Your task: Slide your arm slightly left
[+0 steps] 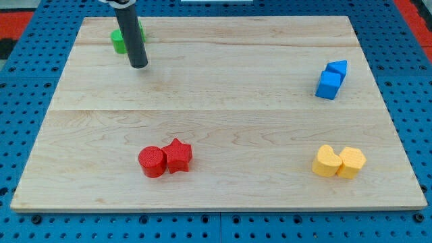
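Observation:
My tip (138, 65) is the lower end of a dark rod that comes down from the view's top left. It rests on the wooden board (223, 121), just right of and below a green block (120, 40), which the rod partly hides, so I cannot make out its shape. A red cylinder (152, 162) and a red star (178, 156) touch each other at the lower middle left. Two blue blocks (331, 79) sit together at the right. Two yellow blocks (338, 162) sit together at the lower right.
The board lies on a blue pegboard table (20, 74) that surrounds it on all sides. A red area (12, 20) shows at the view's top left corner.

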